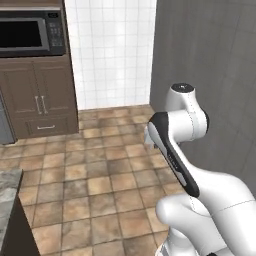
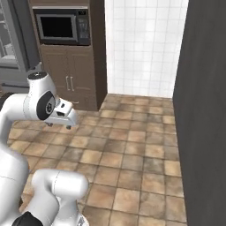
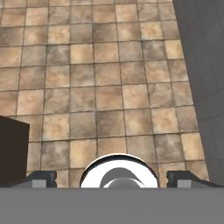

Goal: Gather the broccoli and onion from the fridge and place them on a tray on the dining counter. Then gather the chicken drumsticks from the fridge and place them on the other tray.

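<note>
**kitchenbot_fan:** So where's the robot sitting right now? Any of the food in sight?

**tilewatcher:** It's parked out on the tiled floor point(image 1: 100, 170), all brown and tan square tiles. The white arm point(image 1: 200, 150) is folded up with the hand tucked low in front of it. In the hand view the gripper point(image 3: 112, 177) is pointing down at the floor, and its two dark fingertips point(image 3: 41, 178) are standing wide apart at the bottom corners with nothing between them.

**kitchenbot_fan:** And the fridge?

**tilewatcher:** A grey sliver of the fridge point(image 2: 13, 44) is showing at the top left edge of the right base view, just beside the tall dark wooden cabinet point(image 2: 73, 66). Looks like pale shelving behind a grey frame there, but it's too cropped to say much. Can't make out any broccoli, onion or drumsticks in that strip.

**kitchenbot_fan:** What else is around?

**tilewatcher:** A black microwave point(image 1: 30, 32) is sitting built into the top of that cabinet, with two doors and a drawer under it. A white tiled wall point(image 1: 110, 50) is running behind, and a big dark grey panel point(image 2: 205, 110) is filling the right side. In the left base view, a marbled stone worktop point(image 1: 7, 200) corner is poking in at the lower left, over a dark base.
</note>
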You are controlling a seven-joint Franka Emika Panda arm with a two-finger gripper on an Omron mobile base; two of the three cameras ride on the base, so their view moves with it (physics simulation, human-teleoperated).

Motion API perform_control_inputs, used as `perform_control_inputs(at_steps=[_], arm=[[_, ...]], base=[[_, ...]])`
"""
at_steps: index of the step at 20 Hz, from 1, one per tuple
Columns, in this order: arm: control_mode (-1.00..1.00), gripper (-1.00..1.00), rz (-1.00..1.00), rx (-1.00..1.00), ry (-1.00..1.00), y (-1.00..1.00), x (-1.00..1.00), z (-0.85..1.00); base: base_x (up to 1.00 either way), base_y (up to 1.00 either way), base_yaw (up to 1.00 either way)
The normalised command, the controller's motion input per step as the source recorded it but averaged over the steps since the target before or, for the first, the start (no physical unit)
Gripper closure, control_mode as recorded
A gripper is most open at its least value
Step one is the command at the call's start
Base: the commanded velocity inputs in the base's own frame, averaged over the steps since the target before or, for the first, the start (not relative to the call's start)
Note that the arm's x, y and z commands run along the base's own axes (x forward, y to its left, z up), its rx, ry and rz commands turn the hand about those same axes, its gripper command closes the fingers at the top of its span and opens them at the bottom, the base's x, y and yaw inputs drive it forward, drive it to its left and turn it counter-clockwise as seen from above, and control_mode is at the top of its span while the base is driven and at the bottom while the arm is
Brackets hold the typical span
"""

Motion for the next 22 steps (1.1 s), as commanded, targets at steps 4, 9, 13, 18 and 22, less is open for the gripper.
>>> perform_control_inputs(at_steps=[4, 9, 13, 18, 22], arm=[[1.00, -1.00, 0.00, 0.00, 0.00, 0.00, 0.00, 0.00], [1.00, -1.00, 0.00, 0.00, 0.00, 0.00, 0.00, 0.00], [1.00, -1.00, 0.00, 0.00, 0.00, 0.00, 0.00, 0.00], [1.00, -1.00, 0.00, 0.00, 0.00, 0.00, 0.00, 0.00], [1.00, -1.00, 0.00, 0.00, 0.00, 0.00, 0.00, 0.00]], base=[[1.00, -0.06, 0.07], [1.00, -0.07, 0.14], [1.00, 0.00, 0.34], [1.00, -0.03, 0.61], [1.00, -0.29, 0.69]])
